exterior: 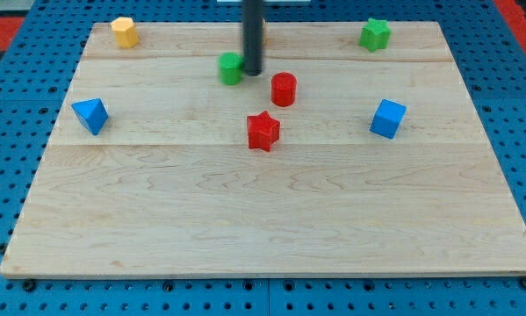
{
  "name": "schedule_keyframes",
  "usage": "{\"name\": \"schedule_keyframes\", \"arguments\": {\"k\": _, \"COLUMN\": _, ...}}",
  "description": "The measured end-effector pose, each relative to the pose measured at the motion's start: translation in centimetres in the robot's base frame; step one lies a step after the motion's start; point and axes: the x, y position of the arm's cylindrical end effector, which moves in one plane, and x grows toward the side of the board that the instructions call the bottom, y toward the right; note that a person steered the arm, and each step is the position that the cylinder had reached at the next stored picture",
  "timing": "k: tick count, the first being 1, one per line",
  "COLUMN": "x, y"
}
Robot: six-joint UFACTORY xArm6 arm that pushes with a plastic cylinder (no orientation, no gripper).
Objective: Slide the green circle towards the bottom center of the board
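Note:
The green circle [231,68] sits in the upper middle of the wooden board [271,211]. My dark rod comes down from the view's top, and my tip [253,73] stands right beside the green circle, on its right side, touching or nearly touching it. A red circle [284,89] lies just to the lower right of my tip. A red star [263,131] lies below that, near the board's middle.
A yellow block [125,32] sits at the top left corner and a green star [375,34] at the top right. A blue triangle block [90,115] lies at the left edge and a blue cube [387,118] at the right.

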Motion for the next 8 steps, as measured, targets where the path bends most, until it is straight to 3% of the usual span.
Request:
{"name": "schedule_keyframes", "arguments": {"k": 1, "x": -2.2, "y": 2.5}}
{"name": "schedule_keyframes", "arguments": {"k": 2, "x": -4.3, "y": 0.7}}
{"name": "schedule_keyframes", "arguments": {"k": 3, "x": -2.6, "y": -5.6}}
{"name": "schedule_keyframes", "arguments": {"k": 5, "x": -2.6, "y": -6.0}}
{"name": "schedule_keyframes", "arguments": {"k": 6, "x": -4.7, "y": -6.1}}
{"name": "schedule_keyframes", "arguments": {"k": 7, "x": -0.9, "y": -6.8}}
{"name": "schedule_keyframes", "arguments": {"k": 8, "x": 9.3, "y": -5.1}}
